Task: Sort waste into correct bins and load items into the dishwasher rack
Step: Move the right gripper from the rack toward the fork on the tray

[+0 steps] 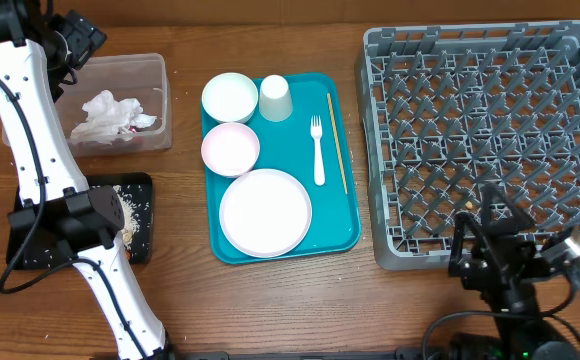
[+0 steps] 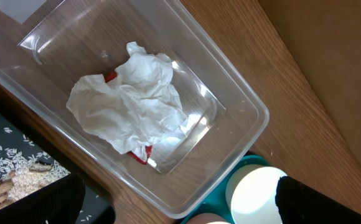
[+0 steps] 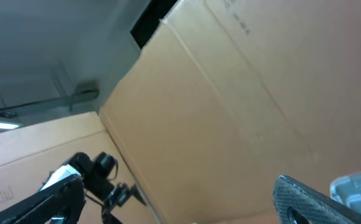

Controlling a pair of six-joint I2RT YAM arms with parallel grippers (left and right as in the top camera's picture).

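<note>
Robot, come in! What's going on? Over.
Left fingers, right fingers open, empty. Napkins, red wrapper in clear tub. Dishes, fork, stick on teal tray. No dishes in rack.

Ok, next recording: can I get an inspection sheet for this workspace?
Surface: wooden table, no spills seen.
Job's things: clear tub holds crumpled napkins and a red wrapper. Black tray holds rice. Plate, white bowl, pinkish bowl, cup, fork and wooden stick lie on the teal tray. Rack is empty.
Clutter: nothing seen.
Grippers: left gripper above the tub, fingers open, empty. Right gripper open, empty, aimed upward.
Cables: black cable along the left arm.
Surroundings: cardboard panel.
</note>
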